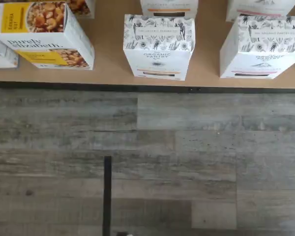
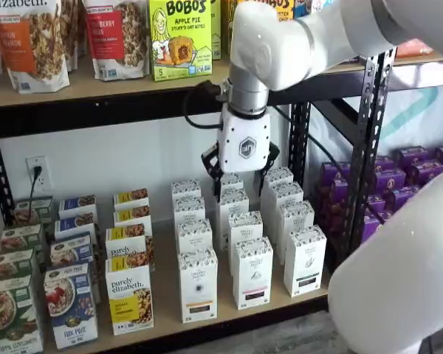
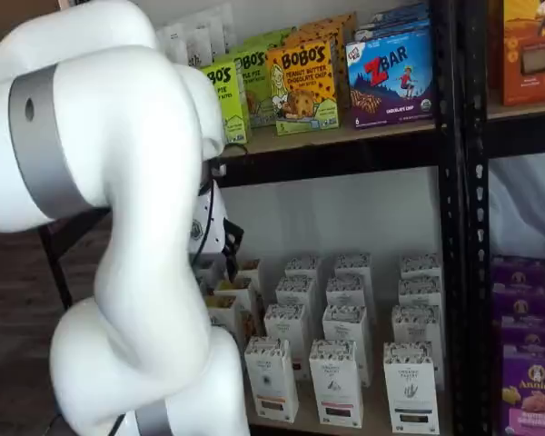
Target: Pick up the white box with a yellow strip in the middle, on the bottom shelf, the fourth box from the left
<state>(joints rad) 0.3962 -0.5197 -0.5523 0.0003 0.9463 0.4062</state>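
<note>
The white box (image 1: 157, 46), a carton with a speckled top and a yellow-orange strip low on its face, stands at the front of the bottom shelf (image 1: 108, 73), right of a "purely elizabeth" box (image 1: 44, 34). It shows in both shelf views (image 2: 198, 284) (image 3: 271, 377), heading a row of like cartons. My gripper (image 2: 240, 186) hangs well above the white cartons, with a plain gap between its black fingers and nothing in them. In a shelf view the arm hides most of it; only part of its white body and a black finger show.
White cartons with black strips (image 2: 253, 273) (image 2: 305, 259) stand right of the target, one also in the wrist view (image 1: 265, 46). Cereal boxes (image 2: 70, 304) fill the shelf's left. The black front rail (image 1: 137, 87) borders grey plank floor (image 1: 187, 157). A thin black bar (image 1: 107, 196) crosses the floor.
</note>
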